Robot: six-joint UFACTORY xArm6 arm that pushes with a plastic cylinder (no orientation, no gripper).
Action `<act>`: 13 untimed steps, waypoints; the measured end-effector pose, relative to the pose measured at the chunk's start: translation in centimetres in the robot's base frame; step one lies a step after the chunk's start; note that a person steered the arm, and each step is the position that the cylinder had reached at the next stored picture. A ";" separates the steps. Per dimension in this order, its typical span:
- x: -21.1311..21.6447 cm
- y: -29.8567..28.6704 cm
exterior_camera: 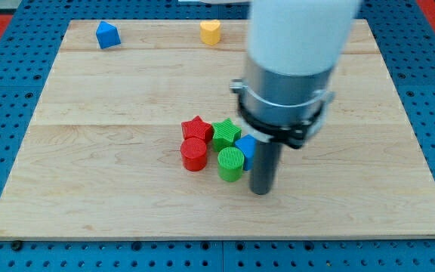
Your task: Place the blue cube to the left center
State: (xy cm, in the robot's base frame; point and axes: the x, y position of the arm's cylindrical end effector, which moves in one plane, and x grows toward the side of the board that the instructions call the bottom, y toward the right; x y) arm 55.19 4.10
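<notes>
The blue cube (246, 146) sits near the board's middle, partly hidden behind my rod. It is packed against a green star (226, 133) and a green cylinder (231, 164). My tip (260, 190) rests on the board just right of the green cylinder and below the blue cube, close to or touching the cube. A red star (196, 128) and a red cylinder (193, 154) stand at the left of the cluster.
A blue triangular block (108, 35) lies at the view's top left. A yellow heart-shaped block (211, 32) lies at the top centre. The wooden board (89, 181) sits on a blue pegboard surface.
</notes>
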 end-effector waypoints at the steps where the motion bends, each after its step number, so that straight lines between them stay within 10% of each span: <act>1: -2.2 -0.7; 8: -13.5 7.4; 13: -17.8 -12.3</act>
State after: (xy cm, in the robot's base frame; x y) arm 37.38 -8.23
